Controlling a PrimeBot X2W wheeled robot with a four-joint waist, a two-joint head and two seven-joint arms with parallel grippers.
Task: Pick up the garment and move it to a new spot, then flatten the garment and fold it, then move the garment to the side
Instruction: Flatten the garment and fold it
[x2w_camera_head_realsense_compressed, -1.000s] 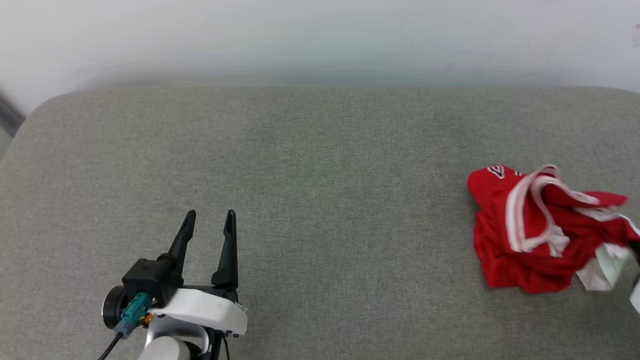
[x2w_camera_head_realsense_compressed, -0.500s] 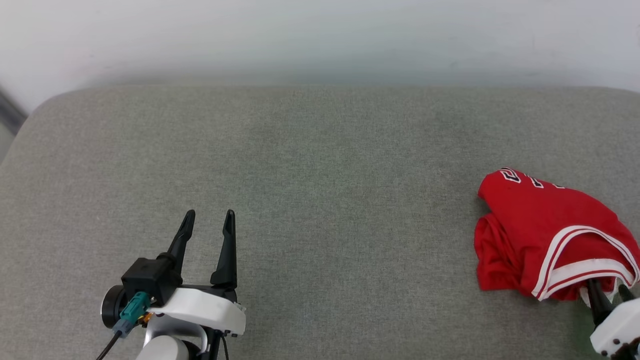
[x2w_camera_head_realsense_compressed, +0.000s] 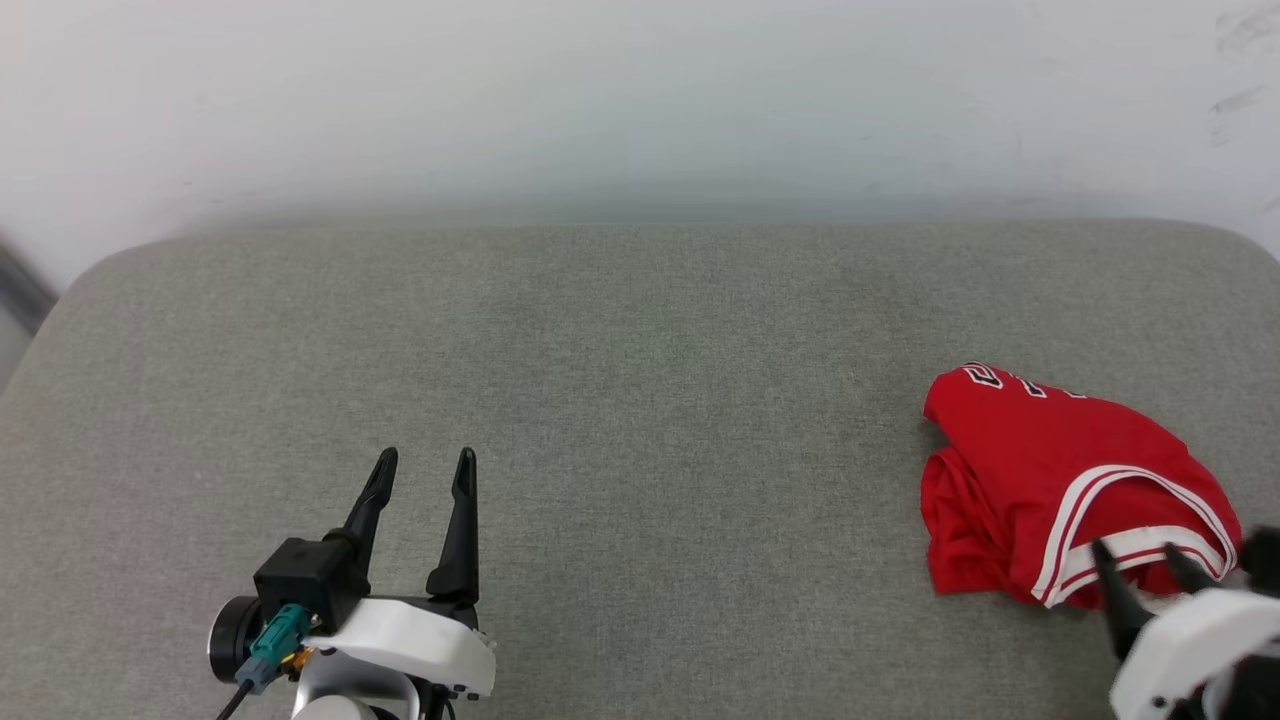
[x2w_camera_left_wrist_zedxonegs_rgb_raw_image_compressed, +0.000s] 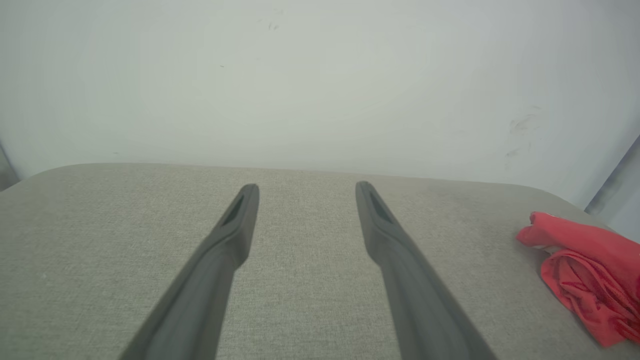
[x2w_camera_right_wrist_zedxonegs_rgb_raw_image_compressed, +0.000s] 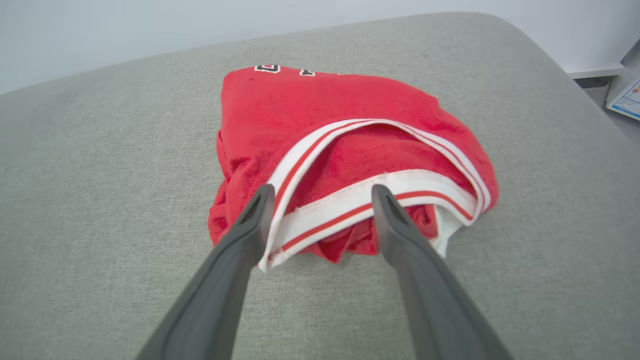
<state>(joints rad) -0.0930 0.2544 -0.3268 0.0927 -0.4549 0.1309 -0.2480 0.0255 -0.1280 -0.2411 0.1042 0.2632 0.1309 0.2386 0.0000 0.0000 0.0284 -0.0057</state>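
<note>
One garment (x2w_camera_right_wrist_zedxonegs_rgb_raw_image_compressed: 310, 110): striped trim (x2w_camera_right_wrist_zedxonegs_rgb_raw_image_compressed: 350, 206), right wrist

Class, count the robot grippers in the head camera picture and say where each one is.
2. The left gripper is lower left, over the grey table top; the right gripper is lower right, at the striped edge of the red garment.

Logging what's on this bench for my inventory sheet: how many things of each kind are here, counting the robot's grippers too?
Garment: 1
Grippers: 2 (left gripper, right gripper)
Total: 3
</note>
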